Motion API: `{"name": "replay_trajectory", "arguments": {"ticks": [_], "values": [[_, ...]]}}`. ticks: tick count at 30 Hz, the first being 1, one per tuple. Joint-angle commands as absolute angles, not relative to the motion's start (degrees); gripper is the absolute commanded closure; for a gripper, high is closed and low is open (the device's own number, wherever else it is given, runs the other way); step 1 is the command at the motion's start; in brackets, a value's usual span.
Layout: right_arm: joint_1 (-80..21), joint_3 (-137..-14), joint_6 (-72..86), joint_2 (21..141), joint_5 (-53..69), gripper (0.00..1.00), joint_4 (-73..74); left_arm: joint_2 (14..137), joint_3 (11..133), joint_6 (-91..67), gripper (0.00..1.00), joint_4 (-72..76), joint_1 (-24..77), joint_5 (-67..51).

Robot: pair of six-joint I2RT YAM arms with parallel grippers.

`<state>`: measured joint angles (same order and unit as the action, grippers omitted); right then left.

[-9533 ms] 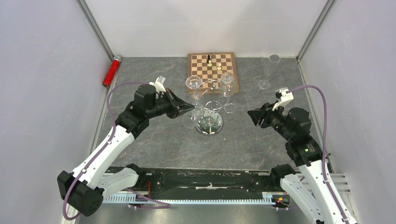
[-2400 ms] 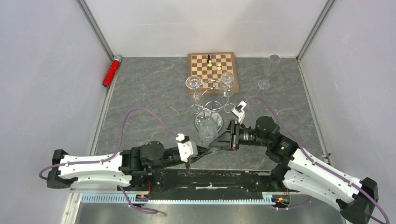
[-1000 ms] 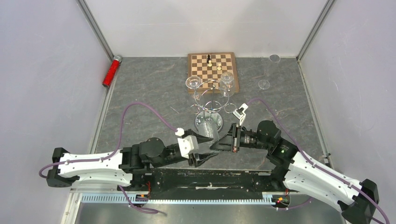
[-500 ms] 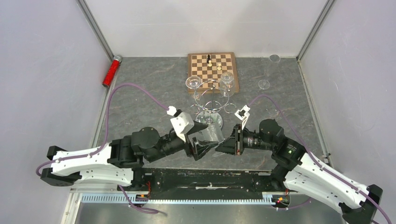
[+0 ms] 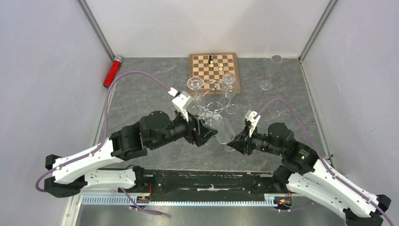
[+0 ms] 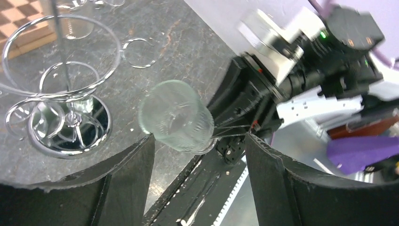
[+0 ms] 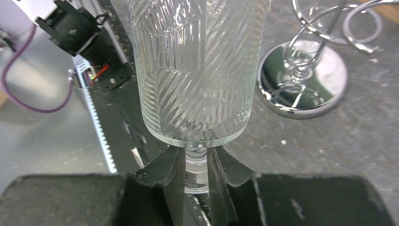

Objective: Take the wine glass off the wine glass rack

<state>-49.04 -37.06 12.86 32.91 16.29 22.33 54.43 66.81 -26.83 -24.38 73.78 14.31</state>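
Note:
A ribbed clear wine glass (image 7: 197,70) lies sideways in the air, off the wine glass rack (image 5: 214,98). My right gripper (image 7: 195,172) is shut on its stem, just under the bowl. In the top view the glass (image 5: 225,131) hangs in front of the rack, between my right gripper (image 5: 234,141) and my left gripper (image 5: 207,134). The left wrist view shows the left gripper (image 6: 200,141) open, its fingers (image 6: 127,179) wide on either side of the glass (image 6: 176,115) without touching it. Two more glasses (image 5: 194,84) still hang on the chrome rack (image 6: 61,89).
A wooden chessboard (image 5: 214,70) with a few pieces lies behind the rack. A red cylinder (image 5: 112,71) rests by the left wall. A clear wine glass stands at the back right. The rack's mirrored base (image 7: 303,77) is close to the held glass.
My left gripper has opened off the glass bowl and lifted back toward the rack. My right gripper has drawn the glass a little to the right, still holding the stem.

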Motion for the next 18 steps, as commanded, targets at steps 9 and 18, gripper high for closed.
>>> {"name": "replay_trajectory", "arguments": {"ticks": [9,18], "values": [[-49.26,-38.77,-7.81,31.58,13.58,1.00,18.66,56.15,67.89,-42.91,0.24,-26.45,59.40,-5.93],[-49.32,-39.62,-14.31,31.04,16.40,1.00,17.33,56.86,64.65,-46.09,0.24,-26.98,55.10,-10.99]]}}
